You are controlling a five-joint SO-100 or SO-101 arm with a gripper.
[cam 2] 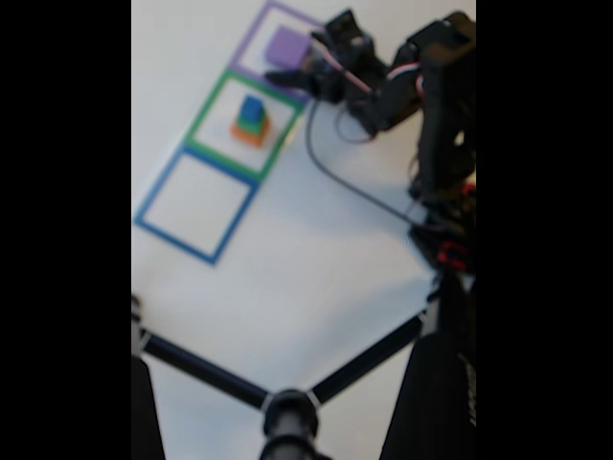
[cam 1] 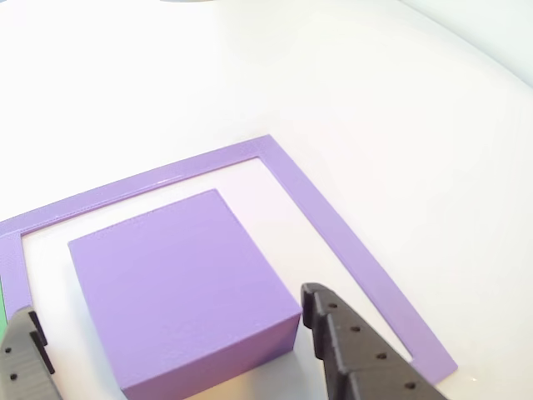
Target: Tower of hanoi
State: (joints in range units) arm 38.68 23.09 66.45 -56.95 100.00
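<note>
purple block (cam 1: 179,287): matte, flat-topped, square, lower left of other view, inside flat purple frame (cam 1: 333,225) | claw (cam 1: 171,346): black studded fingers spread either side of block, not touching | tabletop (cam 2: 316,278): smooth white | fixed view, blurred: green frame (cam 2: 213,103) holds blue-green-orange stack (cam 2: 251,121), blue frame (cam 2: 158,196) below it

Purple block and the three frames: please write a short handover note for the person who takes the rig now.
Hand: open, fingers on either side of the purple block, not closed on it.
Purple block: flat on the table inside the purple frame.
Green frame, fixed view: holds a stack, orange at the bottom, green in the middle, blue block on top.
Blue frame: nothing in it.
So far: purple block sits apart from the stack.
Left: probably moving the purple block; the blurred fixed view hides details.
</note>
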